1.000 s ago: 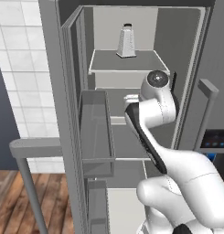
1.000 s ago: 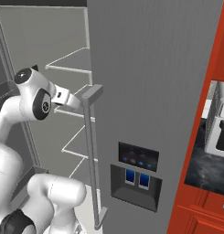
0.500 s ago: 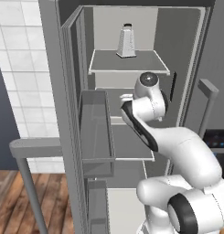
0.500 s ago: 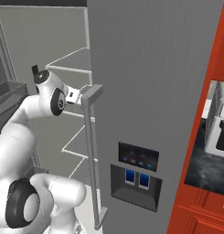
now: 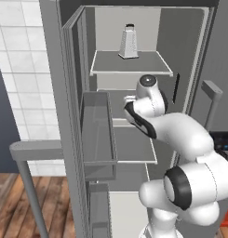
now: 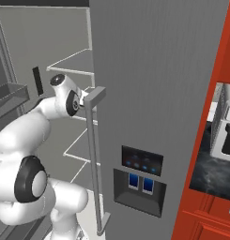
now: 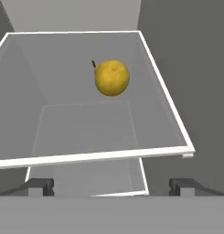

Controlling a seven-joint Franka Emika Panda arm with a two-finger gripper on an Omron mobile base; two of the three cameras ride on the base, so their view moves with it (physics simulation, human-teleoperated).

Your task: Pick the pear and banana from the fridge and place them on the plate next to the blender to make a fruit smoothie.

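Observation:
The pear [image 7: 112, 77], a round yellow fruit with a small dark stem, rests on a grey white-edged shelf [image 7: 93, 156] inside the fridge [image 5: 179, 51]. My gripper [image 7: 112, 186] is open, its dark fingertips [image 7: 38, 186] set wide apart, and it hangs in front of and above the shelf's front edge, apart from the pear and pointing at it. Nothing is between the fingers. In the left base view my arm [image 5: 155, 118] reaches into the open left half of the fridge at middle-shelf height. The banana, the plate and the blender are out of view.
A metal box grater [image 5: 128, 42] stands on the top shelf. The open left door carries grey bins [image 5: 97, 135] close to my arm's left. The closed right door [image 6: 158, 84], with a tall handle [image 6: 92, 154] and blue-lit dispenser panel [image 6: 141, 180], hems in my arm's right.
My arm has stretched further into the fridge, the wrist moving inward toward the middle shelf. The gripper has stayed open. The fridge and the grater have not moved.

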